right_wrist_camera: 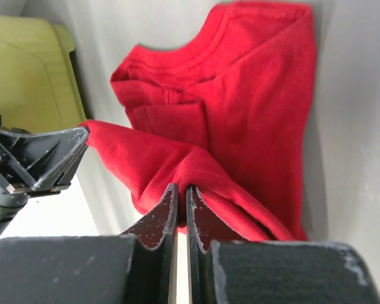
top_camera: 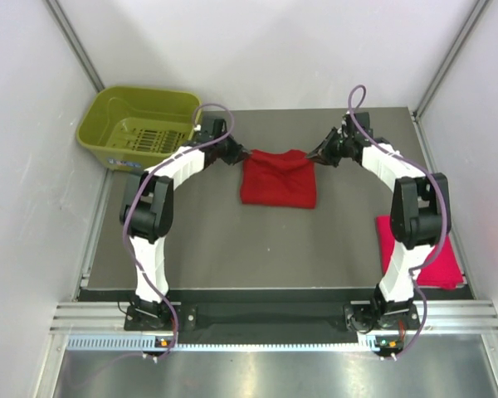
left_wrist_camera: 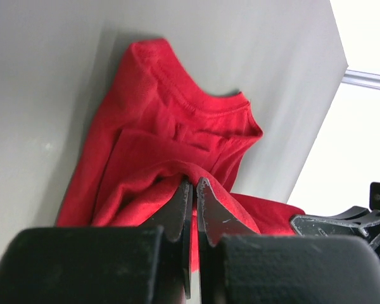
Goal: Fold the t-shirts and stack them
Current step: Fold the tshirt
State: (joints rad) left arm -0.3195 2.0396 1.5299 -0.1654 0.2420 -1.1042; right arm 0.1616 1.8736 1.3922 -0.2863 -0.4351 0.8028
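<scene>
While its far edge is stretched left-to-right, the deep red t-shirt is laid midway across the bench as a rough square of soft plain knit, ribbed collar showing. Its far corners are pinched in the closed left claw and right claw; the pinker t-shirt is folded at the near right edge.

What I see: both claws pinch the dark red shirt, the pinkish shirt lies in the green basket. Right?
No: top view shows the pinkish shirt on the table by the right arm, not in the basket. Left claw and right claw pinch the dark red shirt.
</scene>
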